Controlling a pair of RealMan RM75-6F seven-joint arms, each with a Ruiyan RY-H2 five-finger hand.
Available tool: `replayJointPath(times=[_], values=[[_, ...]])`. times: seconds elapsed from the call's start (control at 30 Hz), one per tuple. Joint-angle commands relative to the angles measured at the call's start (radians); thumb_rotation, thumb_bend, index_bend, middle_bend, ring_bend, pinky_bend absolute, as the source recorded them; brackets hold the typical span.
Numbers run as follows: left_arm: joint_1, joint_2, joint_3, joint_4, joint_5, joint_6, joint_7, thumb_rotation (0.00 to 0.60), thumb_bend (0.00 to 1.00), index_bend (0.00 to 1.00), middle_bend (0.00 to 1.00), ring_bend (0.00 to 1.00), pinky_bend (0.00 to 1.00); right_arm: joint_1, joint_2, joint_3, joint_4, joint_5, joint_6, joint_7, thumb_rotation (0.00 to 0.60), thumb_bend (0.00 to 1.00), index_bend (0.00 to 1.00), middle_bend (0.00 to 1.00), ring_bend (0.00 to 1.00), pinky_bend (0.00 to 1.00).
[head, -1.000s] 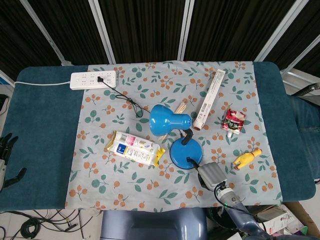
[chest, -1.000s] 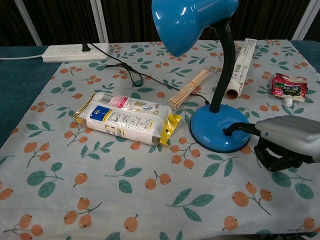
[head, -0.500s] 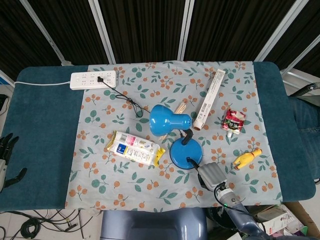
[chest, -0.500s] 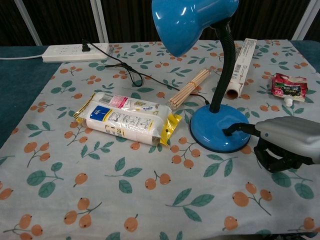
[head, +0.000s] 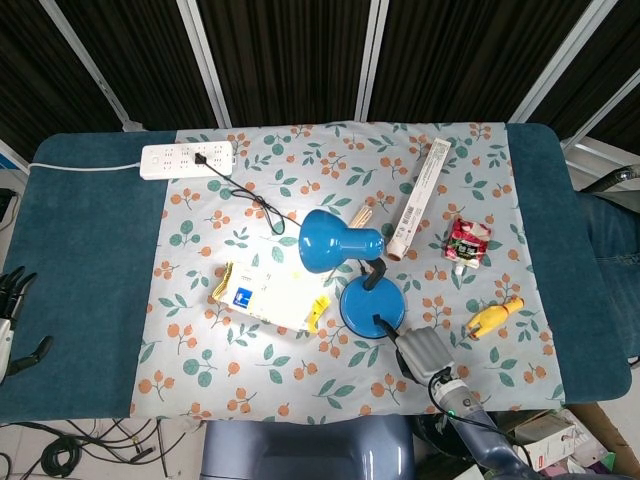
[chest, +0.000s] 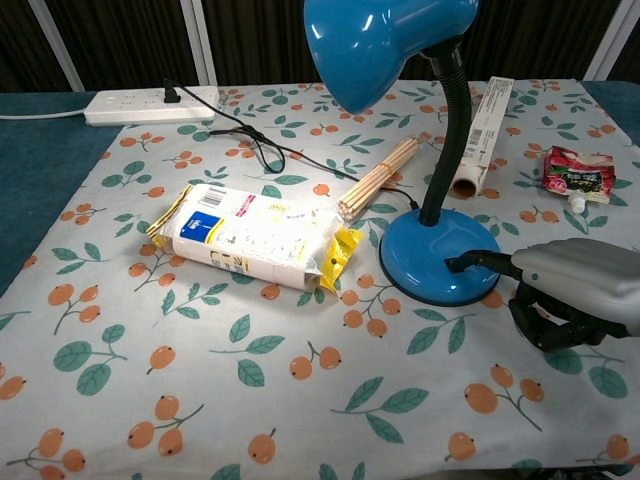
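The blue desk lamp with the round glossy base (chest: 438, 258) and black gooseneck stands near the front right of the flowered tablecloth (head: 200, 370), its shade (head: 330, 240) tipped toward the left and throwing a bright patch on the white-and-yellow plastic pack of wipes just beside the base. The right hand (chest: 570, 300) lies low on the cloth at the base's right edge: one dark fingertip (chest: 462, 262) reaches over the base onto its switch and touches it, while the rest of the fingers are curled under the grey shell (whether they press on anything I cannot tell), and nothing is gripped. In the head view the same right hand (head: 425, 350) sits just in front of the base.

Behind the lamp lie a bundle of thin wooden sticks (chest: 378, 176), a long white cardboard tube box (chest: 480, 135) and a red drink pouch (chest: 575, 172); a yellow toy (head: 493, 317) lies further right. The black cord runs back to the white power strip (head: 188, 158). The left hand (head: 10, 315) hangs well apart at the far left edge of the teal table cover (head: 80, 260), fingers spread, holding nothing.
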Motion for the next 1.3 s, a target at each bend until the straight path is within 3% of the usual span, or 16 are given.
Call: replayJointPath(times=[0.03, 0.17, 0.37, 0.53, 0.63, 0.7, 0.8, 0.93, 1.07, 1.3], values=[[0.0, 0.0, 0.0, 0.0, 0.0, 0.0, 0.0, 0.6, 0.27, 0.03, 0.0, 0.01, 0.0, -0.001, 0.0, -0.002, -0.001, 0.001, 0.0, -0.002, 0.6, 0.76, 0.3, 0.83, 0.87, 0.86], [0.0, 0.0, 0.0, 0.0, 0.001, 0.001, 0.001, 0.6, 0.27, 0.03, 0.0, 0.01, 0.0, 0.001, -0.002, 0.002, 0.0, 0.002, 0.0, -0.004, 0.6, 0.76, 0.3, 0.83, 0.87, 0.86], [0.0, 0.0, 0.0, 0.001, 0.0, 0.001, 0.0, 0.6, 0.27, 0.03, 0.0, 0.01, 0.0, 0.001, 0.0, 0.017, -0.009, -0.007, 0.02, -0.003, 0.6, 0.7, 0.13, 0.82, 0.85, 0.85], [0.0, 0.001, 0.0, 0.001, 0.0, 0.001, -0.001, 0.6, 0.27, 0.03, 0.0, 0.01, 0.0, -0.008, 0.028, 0.049, -0.05, -0.038, 0.077, 0.014, 0.6, 0.66, 0.09, 0.77, 0.82, 0.8], [0.0, 0.001, 0.0, 0.0, 0.001, 0.001, -0.001, 0.6, 0.27, 0.03, 0.0, 0.01, 0.0, -0.016, 0.077, 0.072, -0.102, -0.05, 0.113, 0.023, 0.6, 0.61, 0.08, 0.64, 0.74, 0.7], [0.0, 0.0, 0.0, 0.001, 0.002, 0.002, 0.0, 0.6, 0.27, 0.03, 0.0, 0.01, 0.0, -0.022, 0.122, 0.081, -0.149, -0.039, 0.126, 0.027, 0.6, 0.55, 0.07, 0.5, 0.64, 0.6], [0.0, 0.0, 0.001, 0.0, 0.003, 0.002, 0.001, 0.6, 0.27, 0.03, 0.0, 0.01, 0.0, -0.026, 0.191, 0.089, -0.21, -0.005, 0.128, 0.017, 0.6, 0.42, 0.06, 0.28, 0.43, 0.35], [0.001, -0.001, 0.0, 0.0, 0.004, 0.005, 0.003, 0.6, 0.27, 0.03, 0.0, 0.01, 0.0, -0.038, 0.282, 0.106, -0.268, 0.018, 0.163, 0.007, 0.6, 0.35, 0.0, 0.11, 0.22, 0.21], [0.001, -0.002, 0.001, 0.0, 0.002, 0.003, 0.006, 0.6, 0.27, 0.03, 0.0, 0.01, 0.0, -0.083, 0.343, 0.134, -0.287, -0.036, 0.253, 0.081, 0.6, 0.29, 0.0, 0.04, 0.11, 0.16], [0.002, -0.004, 0.0, -0.001, 0.003, 0.008, 0.012, 0.6, 0.27, 0.03, 0.0, 0.01, 0.0, -0.168, 0.456, 0.115, -0.266, -0.159, 0.359, 0.198, 0.6, 0.24, 0.0, 0.04, 0.11, 0.16]])
